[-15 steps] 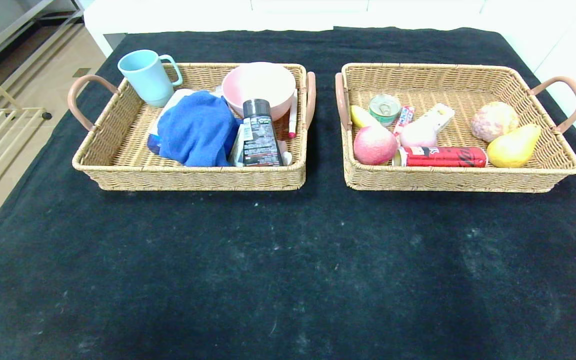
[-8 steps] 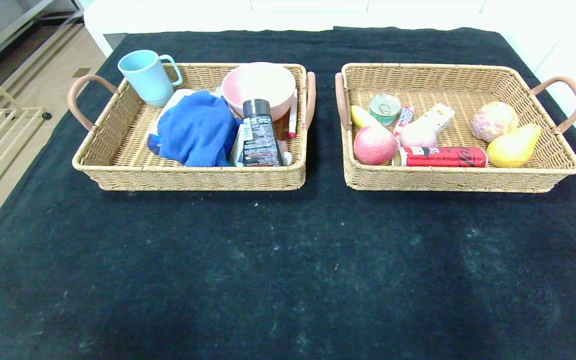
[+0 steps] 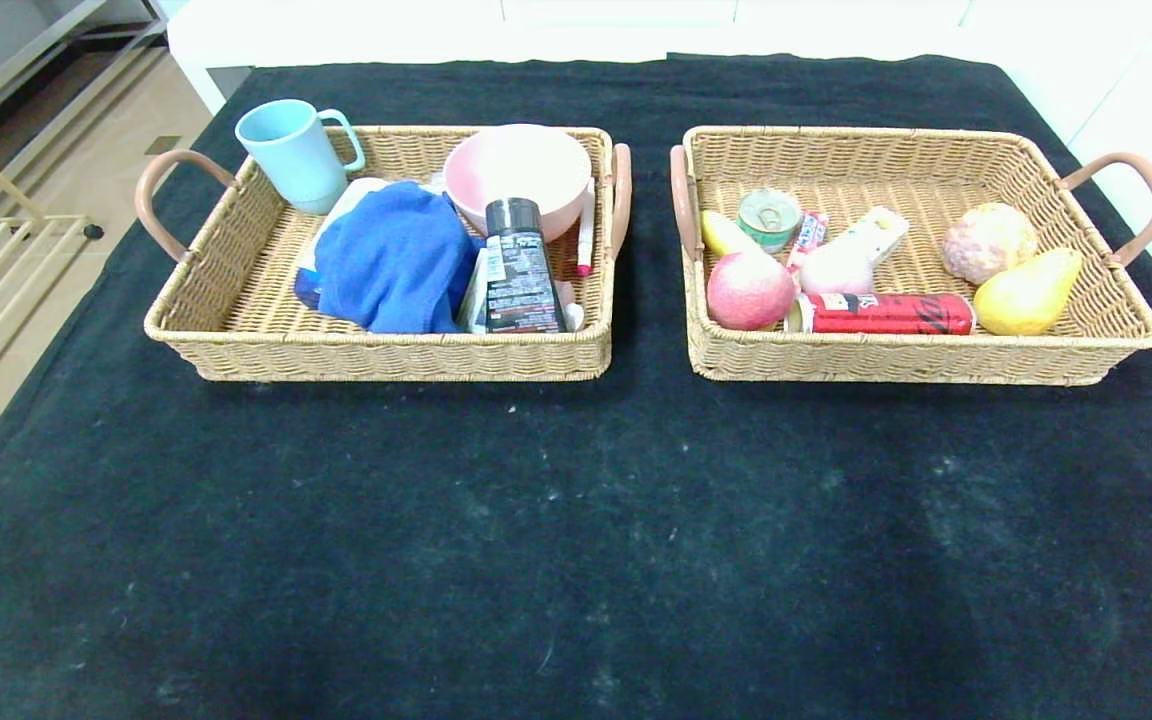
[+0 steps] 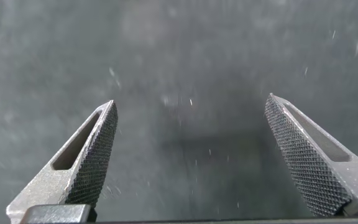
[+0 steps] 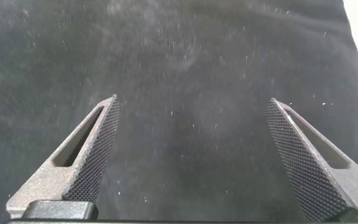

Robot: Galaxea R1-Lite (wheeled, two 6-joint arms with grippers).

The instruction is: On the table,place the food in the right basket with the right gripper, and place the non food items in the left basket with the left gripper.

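Food sits in right basket (image 3: 921,355), non-food in left basket (image 3: 376,355); nothing loose on cloth near them. Left gripper (image 4: 191,158) and right gripper (image 5: 191,158) gape wide, empty. I judge sorting done; next: park.

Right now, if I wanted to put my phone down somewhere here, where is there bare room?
The black cloth in front of both baskets is bare. Inside the left basket, the strip beside the blue towel near its left handle is free. The right basket is crowded along its front by the apple, red can and pear.
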